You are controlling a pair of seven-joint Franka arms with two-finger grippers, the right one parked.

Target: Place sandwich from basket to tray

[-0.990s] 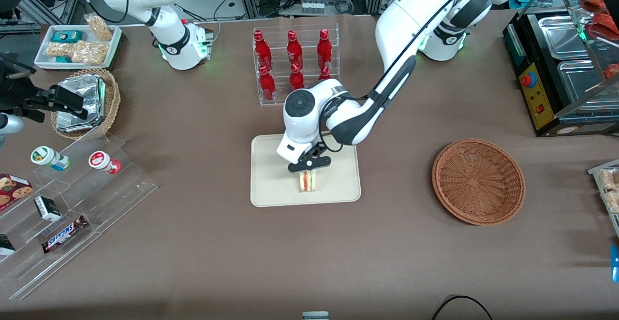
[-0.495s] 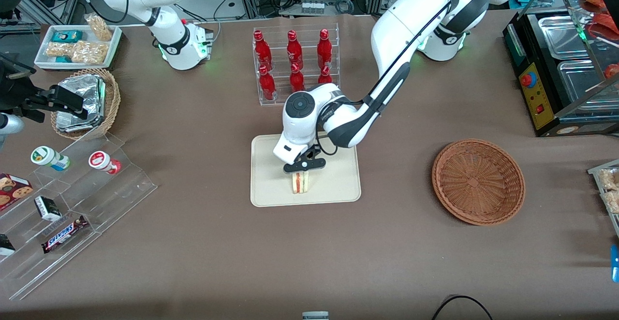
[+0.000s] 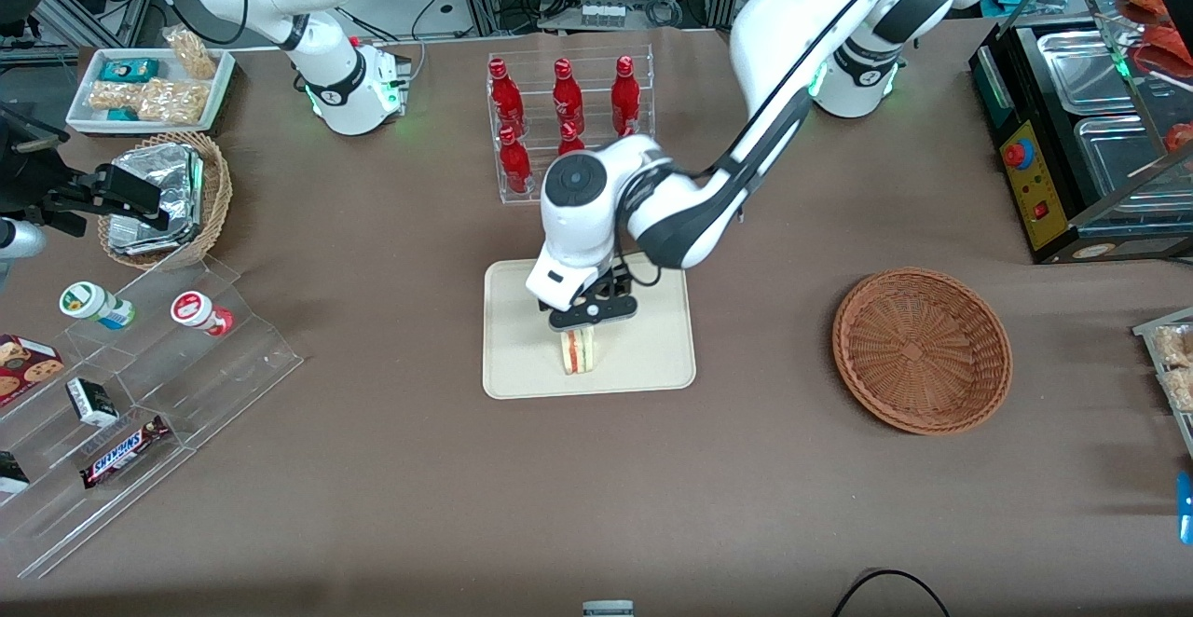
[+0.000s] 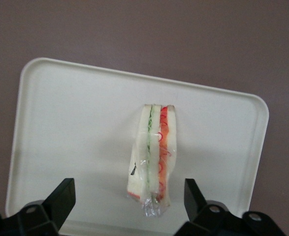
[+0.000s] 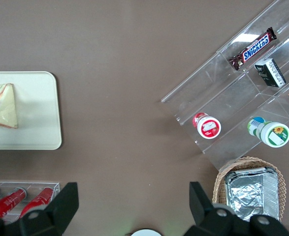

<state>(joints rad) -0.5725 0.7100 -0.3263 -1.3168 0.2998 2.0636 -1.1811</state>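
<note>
Lifted since a second ago, the pincer (image 3: 591, 315) hangs wide open above the sandwich (image 3: 578, 350), which stands on edge on the tray (image 3: 652, 356), toward its 6 o'clock rim. Placing looks done; next, retreat straight up. The basket (image 3: 921, 349) sits empty.

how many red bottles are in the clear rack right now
6 show, though the arm may hide part: three in the row farther from the front camera, three nearer. The pincer hangs open over the sandwich.
</note>
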